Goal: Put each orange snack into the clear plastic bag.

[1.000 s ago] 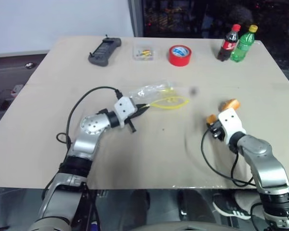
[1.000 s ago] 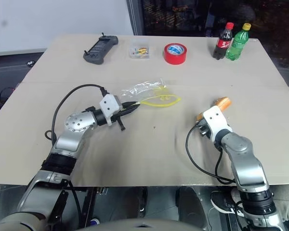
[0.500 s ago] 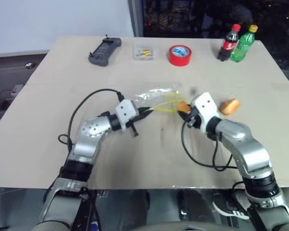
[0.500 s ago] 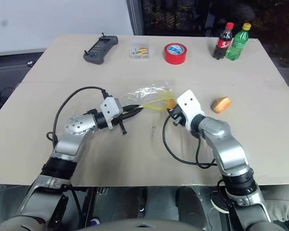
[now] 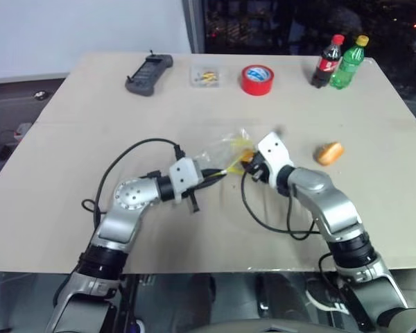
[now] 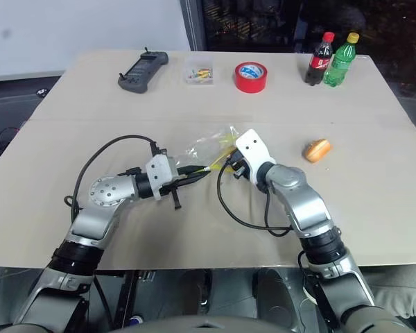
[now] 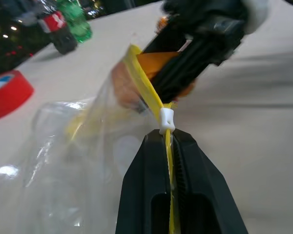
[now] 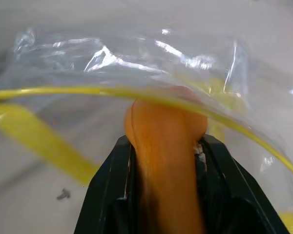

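On the beige tabletop, from left to right:
- Left gripper (image 7: 170, 146): fingers clamped on the yellow zip strip of the crinkly clear plastic bag (image 5: 225, 148), holding it near mid-table.
- Right gripper (image 8: 163, 146): clenched around one oval orange snack (image 8: 165, 131), its tip at the bag's mouth.
- Second oval orange snack (image 5: 329, 152): lying loose, well right of the bag.

No legible text, label, brand or number can be read on any item in view.
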Available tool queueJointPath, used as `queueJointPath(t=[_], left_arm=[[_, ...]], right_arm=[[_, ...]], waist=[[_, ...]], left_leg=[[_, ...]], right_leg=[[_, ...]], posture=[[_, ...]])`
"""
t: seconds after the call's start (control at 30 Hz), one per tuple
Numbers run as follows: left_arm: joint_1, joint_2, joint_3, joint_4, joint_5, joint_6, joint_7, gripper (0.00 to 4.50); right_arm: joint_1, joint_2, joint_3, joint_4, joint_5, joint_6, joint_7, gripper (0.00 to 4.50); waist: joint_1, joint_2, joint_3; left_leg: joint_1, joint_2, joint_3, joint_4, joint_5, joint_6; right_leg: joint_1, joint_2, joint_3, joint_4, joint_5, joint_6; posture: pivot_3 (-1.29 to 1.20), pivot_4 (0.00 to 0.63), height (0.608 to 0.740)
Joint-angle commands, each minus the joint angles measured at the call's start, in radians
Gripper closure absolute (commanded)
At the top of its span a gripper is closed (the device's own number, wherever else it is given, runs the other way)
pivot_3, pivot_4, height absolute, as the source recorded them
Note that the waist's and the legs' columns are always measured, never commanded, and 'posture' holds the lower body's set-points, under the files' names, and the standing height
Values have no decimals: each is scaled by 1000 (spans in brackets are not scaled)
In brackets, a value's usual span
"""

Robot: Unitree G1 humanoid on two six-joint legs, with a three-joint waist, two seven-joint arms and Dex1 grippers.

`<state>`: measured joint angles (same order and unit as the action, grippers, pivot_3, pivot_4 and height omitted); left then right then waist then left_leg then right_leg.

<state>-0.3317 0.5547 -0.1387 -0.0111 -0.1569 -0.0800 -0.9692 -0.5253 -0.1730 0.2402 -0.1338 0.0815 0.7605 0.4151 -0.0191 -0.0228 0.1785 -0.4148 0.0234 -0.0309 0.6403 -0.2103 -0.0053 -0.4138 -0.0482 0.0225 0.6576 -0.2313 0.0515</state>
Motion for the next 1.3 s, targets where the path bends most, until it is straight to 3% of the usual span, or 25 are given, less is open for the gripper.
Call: queueJointPath(t=[0.03,0.07,0.2,0.23,0.33,0.6,0.73,0.87,0.93,1.1,1.3], left_arm=[[16,11,-11,-52,0,-23,-16,4500],[22,11,-11,-56,-3,-21,-16,4500],[29,-6,3,-63,-17,24,22,4500],[25,-10,9,-60,-16,37,35,4500],[9,-31,36,-45,-27,110,99,4500],[-58,-83,93,10,-23,238,226,4500],[-99,-107,103,42,-12,247,267,4500],[-117,-123,91,58,-1,240,278,4500],[-125,-132,83,63,4,236,282,4500],[-129,-143,63,84,25,213,275,4500],[-128,-135,57,96,33,193,270,4500]], right_arm=[[-70,74,-72,127,4,-67,-90,3084],[-87,85,-77,179,-5,-98,-102,3084],[-134,100,-85,345,-39,-228,-143,1832],[-131,98,-82,348,-42,-245,-140,1259],[-94,88,-89,252,-7,-240,-101,81],[77,-40,-149,-160,158,-92,44,81],[130,-70,-239,-252,176,-67,-15,81],[142,-79,-308,-228,78,-108,-167,81],[147,-84,-315,-167,-30,-139,-292,81],[123,-26,-375,18,-117,-235,-497,81],[107,-32,-362,197,-157,-322,-532,81]], waist=[[-1,0,0],[-1,0,0],[2,0,0],[2,0,0],[0,0,0],[4,0,0],[1,0,0],[3,0,0],[3,0,0],[3,0,0],[0,0,0]], left_leg=[[0,0,0,0,0,0],[0,0,0,0,0,0],[0,0,0,0,0,0],[0,0,0,0,0,0],[-1,0,0,0,0,0],[-1,0,-1,0,0,0],[0,0,-1,0,0,0],[0,0,0,0,0,0],[0,0,0,0,0,0],[0,0,0,0,0,0],[0,0,1,0,0,0]], right_leg=[[0,0,0,0,0,0],[0,0,0,0,0,0],[0,0,0,0,0,0],[0,0,0,0,0,0],[0,0,0,0,0,0],[0,0,-1,0,0,0],[0,0,-1,0,0,0],[0,0,0,0,0,0],[0,0,0,0,0,0],[0,0,0,0,0,0],[0,0,2,0,0,0]], posture=[[0,150,740],[0,150,740],[0,150,740],[0,150,740],[0,150,740],[0,150,740],[0,150,740],[0,150,740],[0,150,740],[0,150,740],[0,150,740]])
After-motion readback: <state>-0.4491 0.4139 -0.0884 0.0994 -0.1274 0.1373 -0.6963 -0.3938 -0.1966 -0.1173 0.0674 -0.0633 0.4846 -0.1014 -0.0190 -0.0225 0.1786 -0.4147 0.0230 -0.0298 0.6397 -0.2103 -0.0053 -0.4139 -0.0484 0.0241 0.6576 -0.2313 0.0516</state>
